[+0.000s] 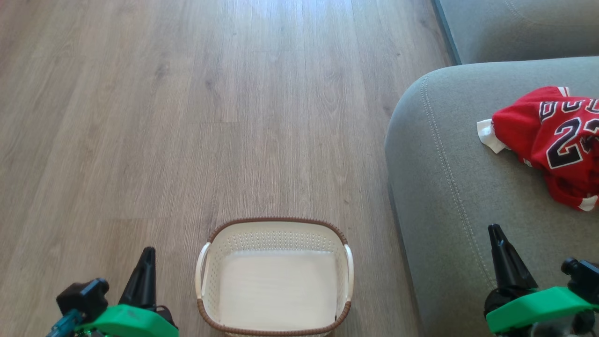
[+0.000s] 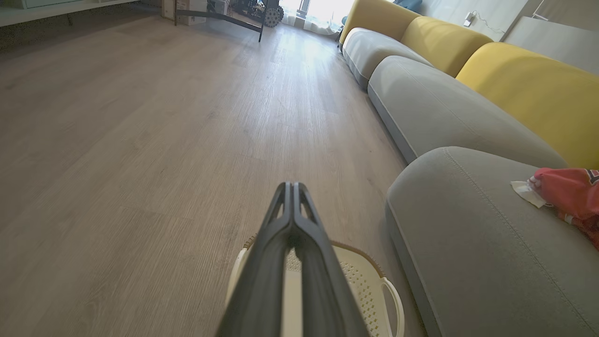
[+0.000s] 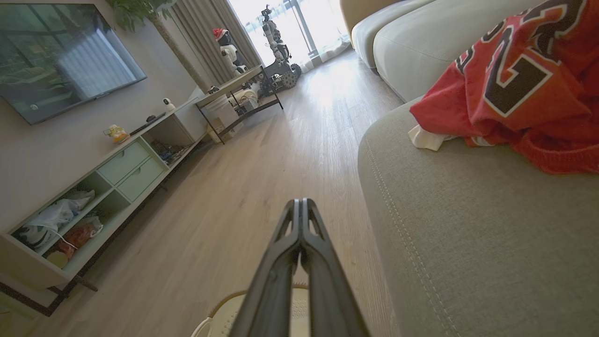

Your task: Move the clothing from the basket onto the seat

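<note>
Clothing (image 1: 557,140): red jersey with black, white-edged "23" facing up. It lies crumpled on the seat (image 1: 458,196), well in from the rounded edge. A scrap of white fabric pokes out on the side toward that edge.
Seat: large grey-green cushion with a double stitched seam following its rounded edge. The left wrist view shows more grey cushions beyond it in a row, with yellow back cushions (image 2: 529,89) behind.
Basket (image 1: 276,222): cream with perforated walls, a brown woven rim and two side handles. It stands upright on the floor (image 1: 187,117), just beside the seat's rounded edge but apart from it. Its bare cream bottom is showing.
Left gripper (image 1: 149,252): clenched, its two dark fingers pressed together to a point in the left wrist view. It hangs over the floor beside the basket's left handle and is well apart from the clothing.
Right gripper (image 1: 495,231): clenched as well, its fingers meeting at the tips in the right wrist view. It sits above the seat near the stitched seam, with a stretch of bare cushion between it and the clothing.
Floor: pale wood-grain planks.
Far side of room: the right wrist view shows a wall-mounted television (image 3: 61,51), a low shelf unit (image 3: 117,173) with drawers, and another robot (image 3: 276,42) by the bright window.
</note>
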Controlling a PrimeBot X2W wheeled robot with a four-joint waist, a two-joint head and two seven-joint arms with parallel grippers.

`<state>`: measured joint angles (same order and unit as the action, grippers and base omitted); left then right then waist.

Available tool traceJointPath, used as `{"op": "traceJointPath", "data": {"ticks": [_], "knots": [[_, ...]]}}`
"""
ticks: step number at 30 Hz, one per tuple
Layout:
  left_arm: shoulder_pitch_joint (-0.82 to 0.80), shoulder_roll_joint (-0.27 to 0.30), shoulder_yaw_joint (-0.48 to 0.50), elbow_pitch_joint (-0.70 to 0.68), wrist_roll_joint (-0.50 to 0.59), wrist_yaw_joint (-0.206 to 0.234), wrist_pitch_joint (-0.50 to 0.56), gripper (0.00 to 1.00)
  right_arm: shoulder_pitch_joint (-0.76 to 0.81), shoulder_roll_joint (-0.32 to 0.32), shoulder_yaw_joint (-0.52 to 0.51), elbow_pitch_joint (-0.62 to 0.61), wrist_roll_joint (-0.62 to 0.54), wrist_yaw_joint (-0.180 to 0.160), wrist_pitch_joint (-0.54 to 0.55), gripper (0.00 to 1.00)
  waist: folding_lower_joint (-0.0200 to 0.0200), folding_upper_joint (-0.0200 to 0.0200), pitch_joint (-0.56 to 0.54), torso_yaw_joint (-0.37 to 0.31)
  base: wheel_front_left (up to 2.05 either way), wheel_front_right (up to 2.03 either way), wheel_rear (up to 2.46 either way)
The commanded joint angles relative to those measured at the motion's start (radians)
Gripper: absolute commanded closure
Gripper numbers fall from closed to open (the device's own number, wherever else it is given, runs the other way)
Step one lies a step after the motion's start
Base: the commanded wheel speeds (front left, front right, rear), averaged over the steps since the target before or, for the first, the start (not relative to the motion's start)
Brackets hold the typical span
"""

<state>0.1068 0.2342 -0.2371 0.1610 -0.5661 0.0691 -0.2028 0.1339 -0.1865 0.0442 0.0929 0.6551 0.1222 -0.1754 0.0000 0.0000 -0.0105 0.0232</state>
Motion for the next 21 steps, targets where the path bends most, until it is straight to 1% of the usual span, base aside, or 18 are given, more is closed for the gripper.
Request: {"op": "traceJointPath", "data": {"ticks": [1, 21], "knots": [[-0.054, 0.002, 0.033, -0.026, -0.028, -0.008, 0.005, 1.00, -0.048, 0.002, -0.010, -0.024, 0.027, 0.001, 0.009, 1.00, 0.0000, 0.0000, 0.000, 0.000, 0.00, 0.00, 0.00], [-0.083, -0.028, 0.085, -0.006, -0.214, -0.043, 0.057, 1.00, -0.082, 0.021, -0.030, 0.007, 0.198, 0.003, 0.054, 1.00, 0.0000, 0.0000, 0.003, -0.004, 0.00, 0.00, 0.00]]}}
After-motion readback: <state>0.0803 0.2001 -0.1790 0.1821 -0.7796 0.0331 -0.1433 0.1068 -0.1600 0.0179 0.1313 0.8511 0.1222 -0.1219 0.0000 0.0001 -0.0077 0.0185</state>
